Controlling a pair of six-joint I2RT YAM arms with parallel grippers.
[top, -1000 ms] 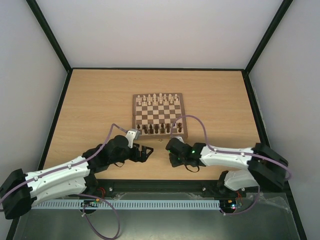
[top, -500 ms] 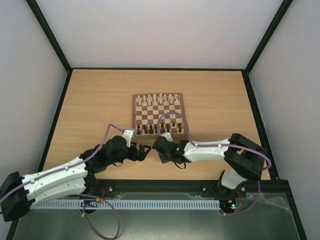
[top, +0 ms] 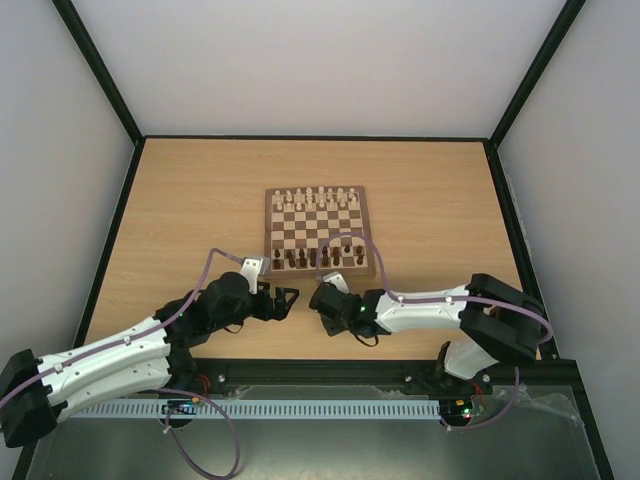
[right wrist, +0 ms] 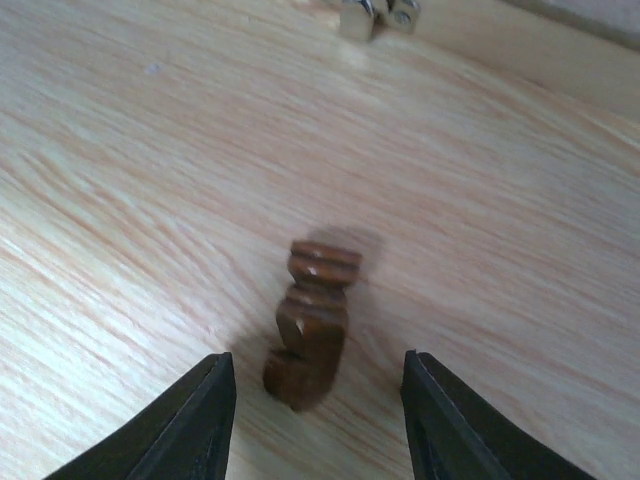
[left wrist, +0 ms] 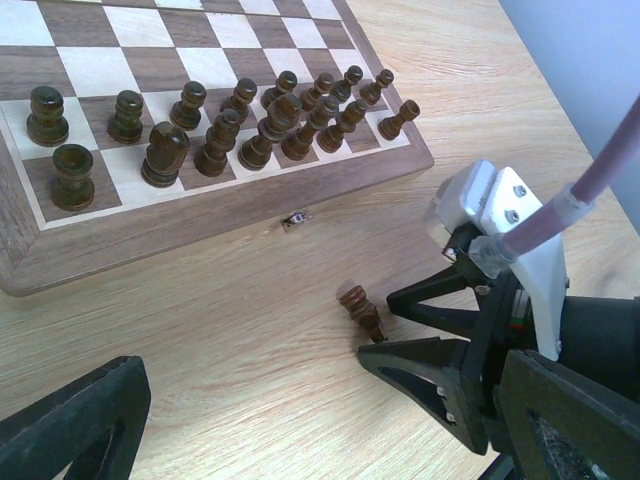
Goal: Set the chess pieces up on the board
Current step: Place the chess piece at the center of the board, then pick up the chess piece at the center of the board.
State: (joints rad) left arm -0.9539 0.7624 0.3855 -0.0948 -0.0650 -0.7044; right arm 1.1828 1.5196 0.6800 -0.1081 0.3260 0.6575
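On the pale wood-grain tabletop (right wrist: 120,150), near the square checkered wooden board (left wrist: 200,235) and its small metal clasp (left wrist: 293,220), one dark brown carved wooden chess piece (right wrist: 310,325) lies on its side. Its long axis runs from the ringed round base, nearest the board, to the head by the right gripper (right wrist: 315,390). That gripper's two black fingers straddle it, parted and not touching. The left gripper (top: 288,298) gapes wide, holding nothing. Two rows of upright dark chessmen (left wrist: 215,140) stand on the board, roughly fifteen.

The left arm (top: 110,355) and right arm (top: 425,312) lie low, reaching inward from either side, wrists close together at the middle. The left gripper (top: 283,298) points right, jaws spread wide. The right gripper (top: 322,296) points left, jaws parted, gripping nothing.
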